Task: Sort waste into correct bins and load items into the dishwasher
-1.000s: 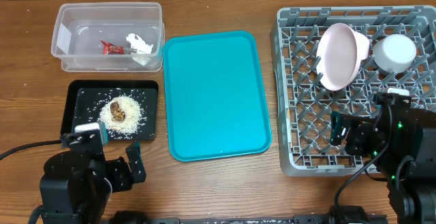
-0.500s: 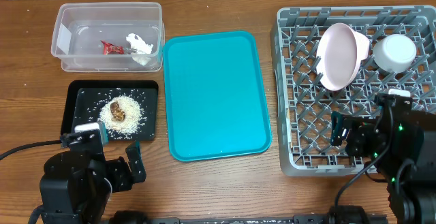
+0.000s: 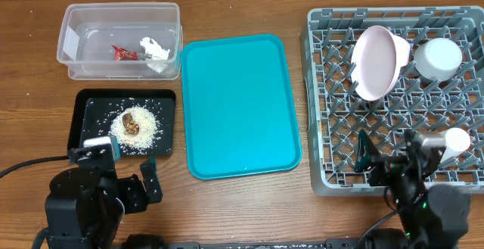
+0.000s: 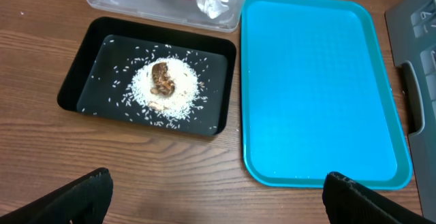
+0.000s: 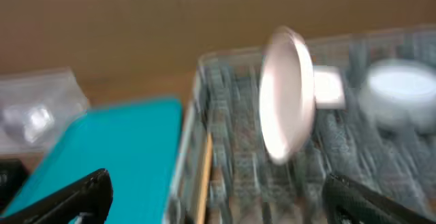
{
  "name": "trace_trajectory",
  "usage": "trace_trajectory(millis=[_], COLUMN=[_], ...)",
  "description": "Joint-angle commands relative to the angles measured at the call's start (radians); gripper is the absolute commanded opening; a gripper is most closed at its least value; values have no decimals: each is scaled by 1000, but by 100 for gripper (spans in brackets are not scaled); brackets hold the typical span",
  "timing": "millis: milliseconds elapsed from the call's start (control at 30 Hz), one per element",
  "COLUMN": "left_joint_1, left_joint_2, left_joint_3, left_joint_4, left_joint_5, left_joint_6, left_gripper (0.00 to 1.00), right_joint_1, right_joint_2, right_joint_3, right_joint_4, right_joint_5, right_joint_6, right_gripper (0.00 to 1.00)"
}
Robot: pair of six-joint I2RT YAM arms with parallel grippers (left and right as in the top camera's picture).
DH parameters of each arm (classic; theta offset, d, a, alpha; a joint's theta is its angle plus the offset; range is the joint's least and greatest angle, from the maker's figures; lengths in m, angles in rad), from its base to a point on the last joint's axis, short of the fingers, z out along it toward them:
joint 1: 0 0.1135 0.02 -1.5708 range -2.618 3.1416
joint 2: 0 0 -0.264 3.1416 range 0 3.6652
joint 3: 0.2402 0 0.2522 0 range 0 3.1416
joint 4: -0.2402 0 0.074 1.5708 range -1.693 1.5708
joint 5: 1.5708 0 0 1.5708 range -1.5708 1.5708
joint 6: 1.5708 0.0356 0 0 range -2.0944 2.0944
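A grey dish rack [image 3: 325, 90] stands at the right and holds a pink bowl [image 3: 376, 61] on edge and a white cup [image 3: 438, 58]. They also show blurred in the right wrist view: the bowl [image 5: 287, 94] and the cup [image 5: 400, 91]. A black tray [image 3: 89, 113] with rice and a brown scrap [image 3: 132, 123] lies at the left; it also shows in the left wrist view [image 4: 88, 74]. A clear bin [image 3: 76, 48] holds wrappers. My left gripper [image 3: 144, 181] is open and empty over bare wood. My right gripper [image 3: 386, 162] is open and empty over the rack's front half.
An empty teal tray [image 3: 238, 105] lies in the middle, also in the left wrist view [image 4: 313, 88]. The rack's front wall [image 3: 363, 185] runs under my right arm. The table's front edge is near both arm bases.
My right arm has pulled back toward the front edge and tilted, its wrist view now blurred. The left arm has not moved.
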Motion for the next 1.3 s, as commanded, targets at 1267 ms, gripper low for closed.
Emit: trace_trajectory(millis=[1267], left_joint_1=[0], left_joint_2=[1], left_joint_3=[-3], left_joint_4=[1], left_joint_5=[-13], left_joint_6=[-6], left_gripper=[100], right_joint_1=[38], right_joint_2=[-192], right_joint_3=[-491], right_joint_4=[499], right_joint_5=[-87], right_joint_6=[0], right_gripper=[100])
